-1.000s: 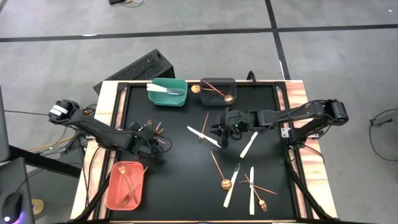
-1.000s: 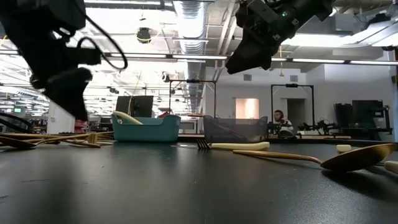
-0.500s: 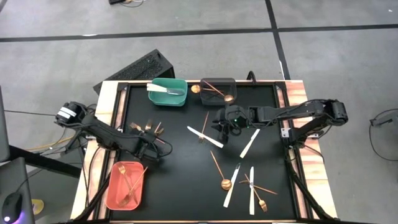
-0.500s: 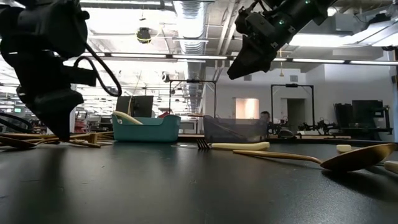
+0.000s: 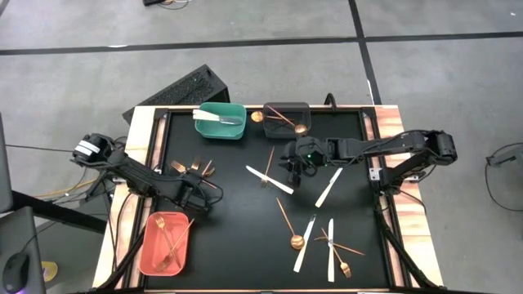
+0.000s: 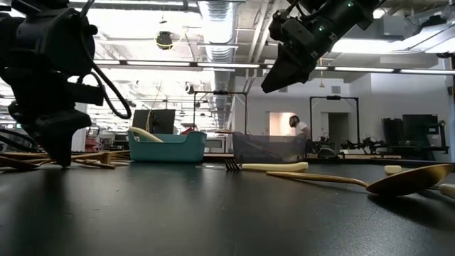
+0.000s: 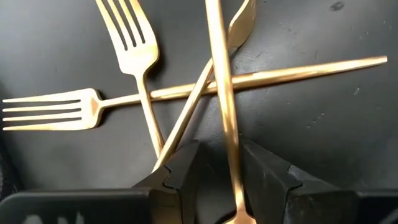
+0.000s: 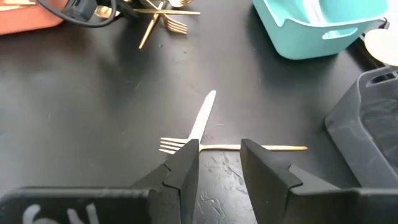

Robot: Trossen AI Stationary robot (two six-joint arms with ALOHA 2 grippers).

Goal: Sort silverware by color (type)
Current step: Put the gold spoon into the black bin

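Note:
Several gold forks [image 5: 194,168] lie crossed in a pile at the table's left. My left gripper [image 5: 193,196] is low over the pile's near side and open. In the left wrist view [image 7: 224,155] its fingers stand on either side of one long gold handle [image 7: 219,81]. My right gripper [image 5: 292,170] is open and empty, high above the table [image 6: 274,82]. It hangs just right of a white knife [image 5: 268,179] crossed with a gold fork [image 5: 269,162]. Both show in the right wrist view, the knife [image 8: 203,115] and the fork [image 8: 249,147].
At the far edge stand a teal bin [image 5: 233,131] holding a white knife and a dark grey bin [image 5: 288,107] holding gold spoons. A salmon bin [image 5: 148,245] with gold utensils is near left. More white knives [image 5: 327,189], a gold spoon [image 5: 290,229] and a fork [image 5: 339,249] lie near right.
My left gripper has gone toward the table's near edge, still over the fork pile, and down close to the table. My right gripper has gone a little toward the far edge, still high. The silverware has not moved.

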